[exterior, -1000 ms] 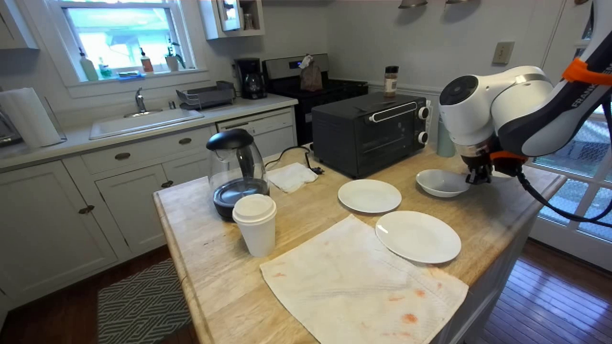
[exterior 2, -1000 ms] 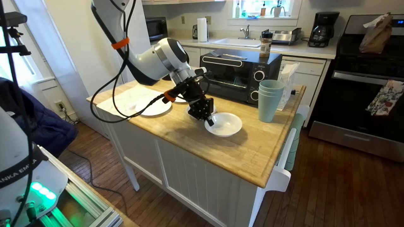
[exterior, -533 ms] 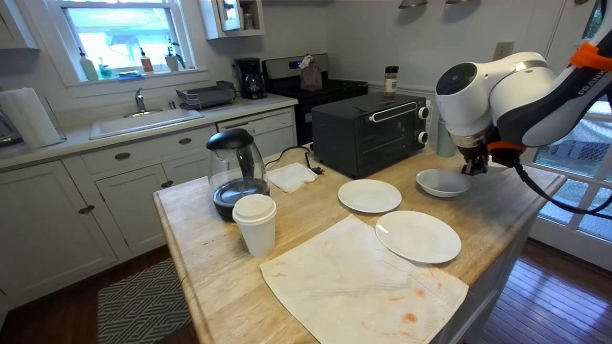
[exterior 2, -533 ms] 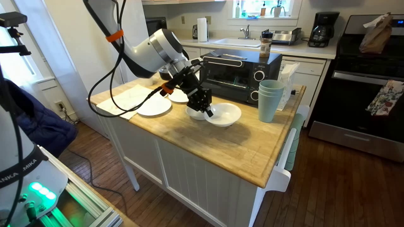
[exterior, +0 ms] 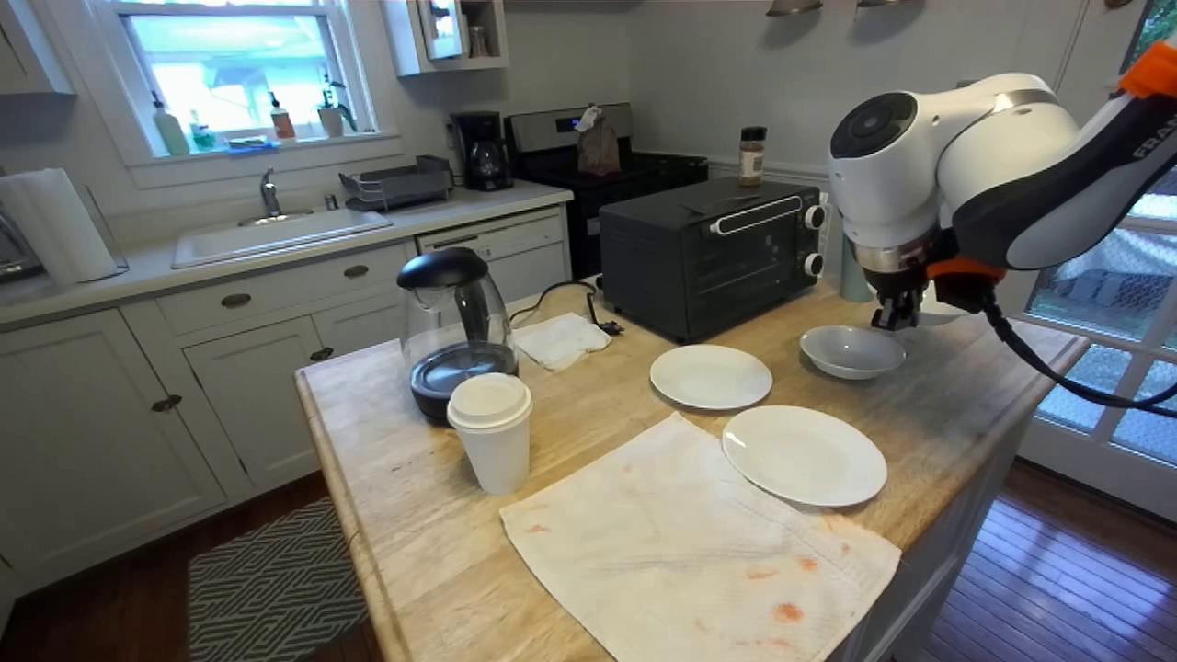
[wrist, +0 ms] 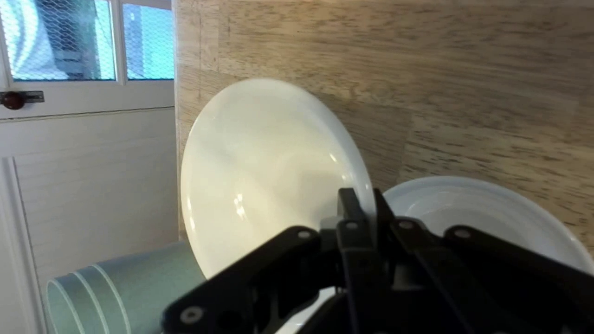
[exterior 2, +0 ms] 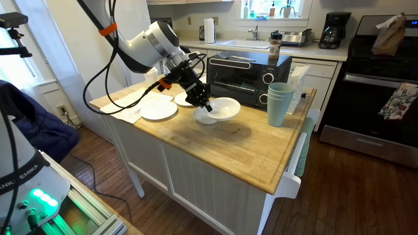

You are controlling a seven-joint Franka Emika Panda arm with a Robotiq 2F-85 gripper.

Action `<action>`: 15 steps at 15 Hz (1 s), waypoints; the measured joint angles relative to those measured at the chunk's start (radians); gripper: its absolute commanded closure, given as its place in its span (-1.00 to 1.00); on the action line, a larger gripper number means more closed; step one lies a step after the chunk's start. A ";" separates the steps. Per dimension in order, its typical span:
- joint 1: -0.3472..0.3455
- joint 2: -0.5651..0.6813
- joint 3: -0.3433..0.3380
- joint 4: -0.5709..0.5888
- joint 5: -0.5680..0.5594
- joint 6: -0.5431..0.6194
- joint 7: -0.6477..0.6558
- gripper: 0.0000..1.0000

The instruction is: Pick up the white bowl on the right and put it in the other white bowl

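Note:
My gripper (wrist: 364,200) is shut on the near rim of a white bowl (wrist: 267,176), one finger inside and one outside. In an exterior view the held bowl (exterior 2: 227,107) is up off the table, slightly tilted, with its shadow on the wood below. The second white bowl (exterior 2: 203,117) stands upright on the table, beside and below the held one, partly overlapped by it. It also shows in an exterior view (exterior: 852,353) and at the lower right of the wrist view (wrist: 478,211). In an exterior view my gripper (exterior: 896,322) hides most of the held bowl.
Two white plates (exterior: 711,377) (exterior: 805,456) and a stained cloth (exterior: 680,552) lie on the table. A black toaster oven (exterior 2: 245,78) stands behind the bowls, with stacked green cups (exterior 2: 279,106) and a white bag (exterior 2: 297,88) beside it. A kettle (exterior: 460,340) and paper cup (exterior: 493,437) stand farther off.
My gripper has risen with the held bowl and moved toward the second bowl, away from the green cups. The second bowl has not moved.

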 measured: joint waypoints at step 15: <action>0.019 -0.024 0.065 -0.017 0.287 0.041 -0.254 0.96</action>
